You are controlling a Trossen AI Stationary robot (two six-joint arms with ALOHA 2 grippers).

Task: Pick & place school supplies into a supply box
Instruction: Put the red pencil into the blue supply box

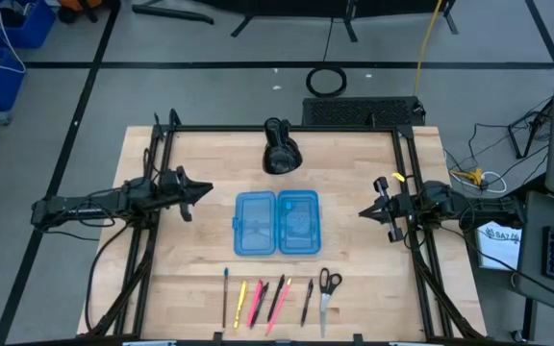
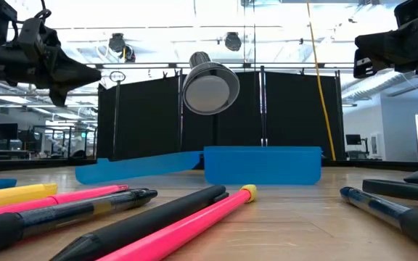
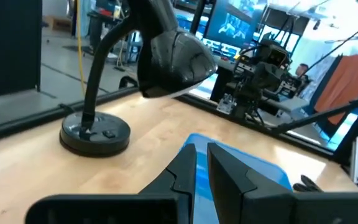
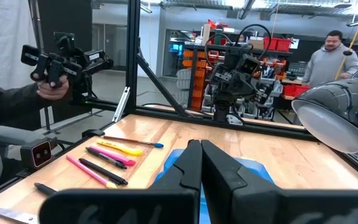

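Jaws, left gripper (image 1: 203, 190): seen closed to a narrow slit in the left wrist view, nothing held; positioned left of centre in the high view, pointed toward the supply box (image 1: 277, 223).
Jaws, right gripper (image 1: 366, 210): fingers seen pressed nearly together in the right wrist view, nothing held; positioned right of centre in the high view, pointed toward the box.
Supply box: laid open at mid-frame of the high view, two light-blue halves side by side, between both grippers and apart from each.
School supplies: lined up along the lower centre of the high view, below the box; blue-tipped brown brush at the left end, then yellow pen (image 1: 240, 292), pink pen (image 1: 254, 300), dark pens, scissors (image 1: 326, 293) at the right end.
Desk lamp (image 1: 280, 149): black, placed above the box at upper centre.
Table (image 1: 190, 255): light wood, framed by black rails.
Background: person (image 4: 332, 54) noted at the upper right of the right wrist view.
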